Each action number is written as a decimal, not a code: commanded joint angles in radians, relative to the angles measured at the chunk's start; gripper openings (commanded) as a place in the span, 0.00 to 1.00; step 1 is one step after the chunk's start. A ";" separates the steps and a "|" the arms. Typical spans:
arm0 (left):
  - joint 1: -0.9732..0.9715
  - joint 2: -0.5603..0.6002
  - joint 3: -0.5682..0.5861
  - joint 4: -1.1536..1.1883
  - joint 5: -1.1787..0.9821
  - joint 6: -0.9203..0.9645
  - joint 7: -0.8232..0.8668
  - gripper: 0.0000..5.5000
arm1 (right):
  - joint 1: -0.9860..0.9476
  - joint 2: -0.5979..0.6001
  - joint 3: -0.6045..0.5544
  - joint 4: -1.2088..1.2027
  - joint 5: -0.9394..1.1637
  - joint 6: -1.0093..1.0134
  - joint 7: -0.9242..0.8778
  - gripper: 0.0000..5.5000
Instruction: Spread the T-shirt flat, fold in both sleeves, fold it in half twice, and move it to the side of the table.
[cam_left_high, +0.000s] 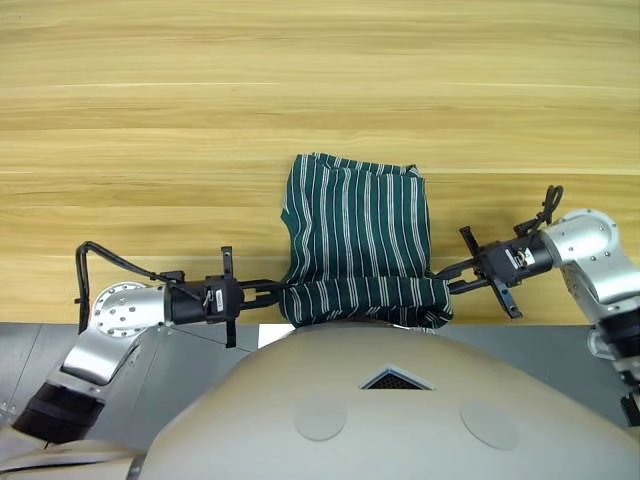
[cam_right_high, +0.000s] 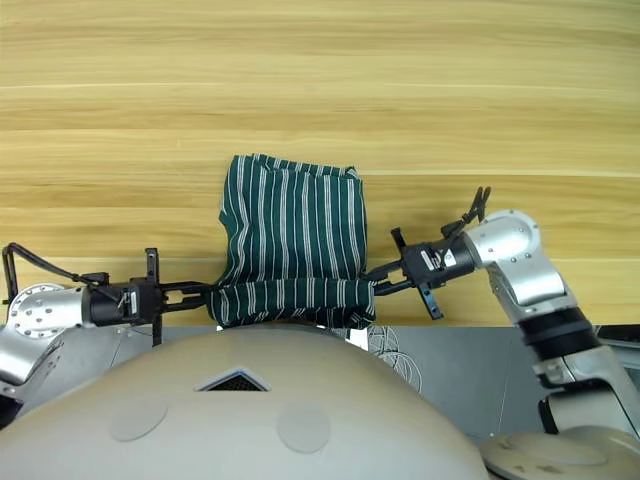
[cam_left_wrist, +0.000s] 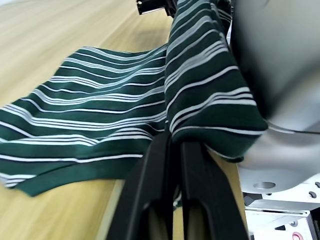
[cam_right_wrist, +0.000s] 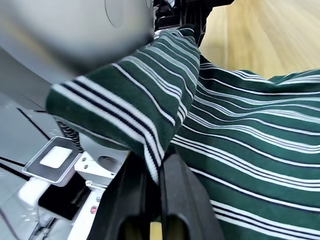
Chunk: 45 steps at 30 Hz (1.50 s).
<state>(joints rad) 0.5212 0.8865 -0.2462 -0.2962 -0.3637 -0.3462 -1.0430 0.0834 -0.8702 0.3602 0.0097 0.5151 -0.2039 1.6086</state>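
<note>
1. Gripping the T-shirt at both near corners: the left gripper takes the near-left corner and the right gripper the near-right one.
2. Left gripper: its fingers are pressed together with striped fabric pinched between them, so it is clamped on the T-shirt.
3. Right gripper: its fingers are likewise tight on a fold of the cloth, also clamped on the T-shirt.
4. The T-shirt is dark green with thin white stripes. It lies on the wooden table at the near edge, between the two arms.
5. Shape: narrowed to a rough rectangle with the long side running away from the robot. The far edge rests flat on the wood and is slightly uneven at the far-right corner.
6. The near end is raised off the tabletop and bunched into a thick roll. This roll is stretched between the two grippers, along the table's near edge.
7. The cloth behind the roll lies on the table with shallow wrinkles.
8. Both arms come in low from the sides at table-edge height, with the fingers pointing toward each other.
9. A grey floor shows below the table's near edge, with a bundle of white cables on the right side.
</note>
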 joint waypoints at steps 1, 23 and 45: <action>-0.142 -0.027 0.027 0.009 -0.091 0.108 -0.035 0.00 | -0.111 0.022 0.034 0.088 0.033 0.038 0.005 0.01; -0.651 -0.324 0.032 0.607 0.036 0.277 -0.111 0.05 | -0.448 0.248 0.054 0.697 0.025 0.067 0.006 0.13; -0.718 -0.386 0.274 0.672 -0.212 0.826 -0.098 0.73 | -0.314 0.388 -0.252 0.565 -0.144 -0.241 -0.280 0.54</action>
<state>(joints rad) -0.1718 0.5000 -0.0104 0.3353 -0.5551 0.4529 -1.1530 -0.2228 -0.4990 0.1214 0.5952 0.4045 -0.4249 1.3780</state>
